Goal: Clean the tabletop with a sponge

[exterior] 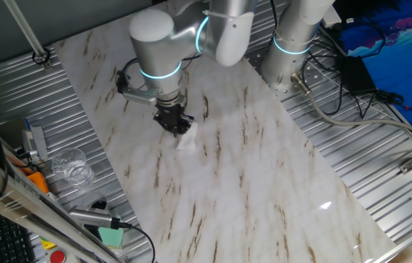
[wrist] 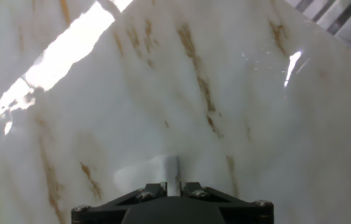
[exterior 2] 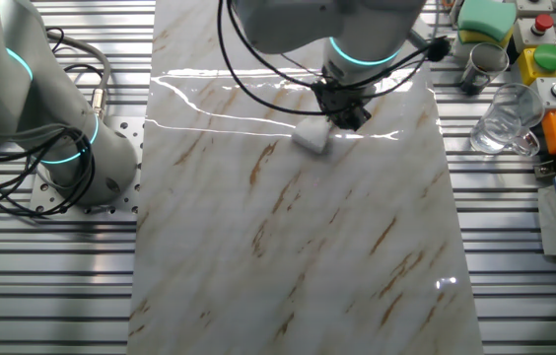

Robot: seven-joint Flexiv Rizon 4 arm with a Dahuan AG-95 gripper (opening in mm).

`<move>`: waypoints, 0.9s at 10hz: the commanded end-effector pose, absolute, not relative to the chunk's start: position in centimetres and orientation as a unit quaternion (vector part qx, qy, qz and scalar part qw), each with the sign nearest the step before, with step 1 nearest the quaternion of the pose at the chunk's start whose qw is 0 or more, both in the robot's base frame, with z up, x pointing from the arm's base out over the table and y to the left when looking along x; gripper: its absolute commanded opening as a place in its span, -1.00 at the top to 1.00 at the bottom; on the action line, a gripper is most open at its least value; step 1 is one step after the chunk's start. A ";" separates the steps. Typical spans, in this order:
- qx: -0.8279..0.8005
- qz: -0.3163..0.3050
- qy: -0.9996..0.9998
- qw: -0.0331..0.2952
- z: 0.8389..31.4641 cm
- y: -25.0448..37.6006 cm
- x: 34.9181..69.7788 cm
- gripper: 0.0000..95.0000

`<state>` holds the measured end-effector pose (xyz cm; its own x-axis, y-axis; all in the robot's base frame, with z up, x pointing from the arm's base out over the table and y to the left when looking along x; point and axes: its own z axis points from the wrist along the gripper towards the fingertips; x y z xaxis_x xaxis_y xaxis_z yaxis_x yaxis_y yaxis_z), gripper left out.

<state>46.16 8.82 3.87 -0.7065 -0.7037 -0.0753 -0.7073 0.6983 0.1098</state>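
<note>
Hand view shows the gripper (wrist: 174,186) pinching the sponge (wrist: 147,173), pressed onto the tabletop (wrist: 256,112) near its middle. Wiping well likely means steady downward pressure and overlapping strokes along the slab.

No legible text or labels anywhere.

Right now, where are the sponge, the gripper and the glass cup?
sponge (exterior 2: 311,137), the other fixed view, its top face.
gripper (exterior 2: 345,116), the other fixed view, between its fingertips.
glass cup (exterior 2: 503,126), the other fixed view, its clear side.
</note>
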 end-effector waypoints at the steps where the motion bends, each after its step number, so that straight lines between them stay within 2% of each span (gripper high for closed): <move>1: -0.392 0.062 0.918 0.014 3.3 9.2 46.1 -0.60; 3: -0.395 0.059 0.917 0.013 2.8 9.7 46.4 -0.60; 4: -0.394 0.059 0.917 0.014 2.6 10.0 46.5 -0.20; 5: -0.387 0.054 0.920 0.012 2.2 10.6 46.8 1.00; 9: -0.382 0.049 0.923 0.013 2.2 10.7 47.2 1.00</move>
